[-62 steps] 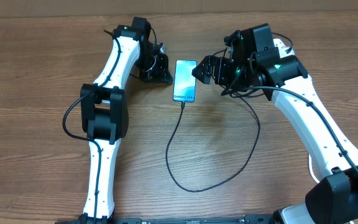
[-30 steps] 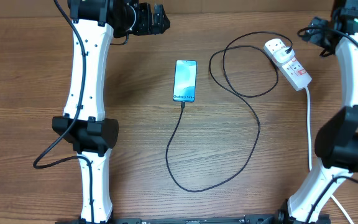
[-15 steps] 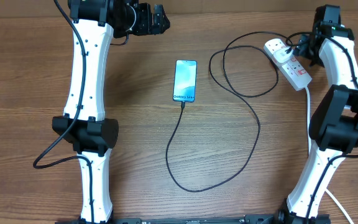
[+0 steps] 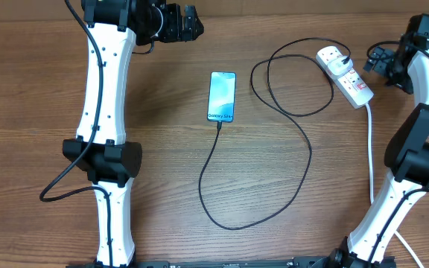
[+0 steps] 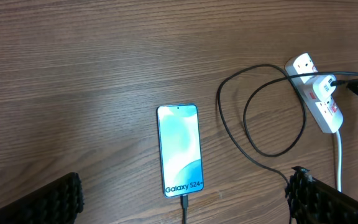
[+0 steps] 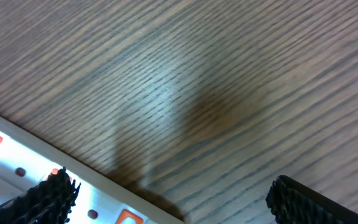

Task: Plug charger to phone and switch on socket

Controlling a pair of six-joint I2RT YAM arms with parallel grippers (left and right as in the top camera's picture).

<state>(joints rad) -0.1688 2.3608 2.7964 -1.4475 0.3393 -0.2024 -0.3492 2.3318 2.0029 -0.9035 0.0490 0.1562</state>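
The phone lies flat at mid-table, its lit screen reading "Galaxy S24+". The charger is a thin black cable; its tip sits in the phone's bottom edge. It loops across the table to a plug on the socket. The socket is a white strip with red markings at the far right. My left gripper hangs open high at the back, just left of the middle, its fingers framing the phone from well above. My right gripper stands open just right of the socket, whose edge shows beside one finger.
A thick white cord runs from the socket down the right side toward the table's near edge. The charger's long loop reaches close to the front. The right arm's base stands beside the cord.
About two seconds ago both grippers stood beside the phone; the left has since risen toward the back, and the right has moved to the far right corner. In the last half second the right gripper shifted slightly right, off the socket. The left arm is still.
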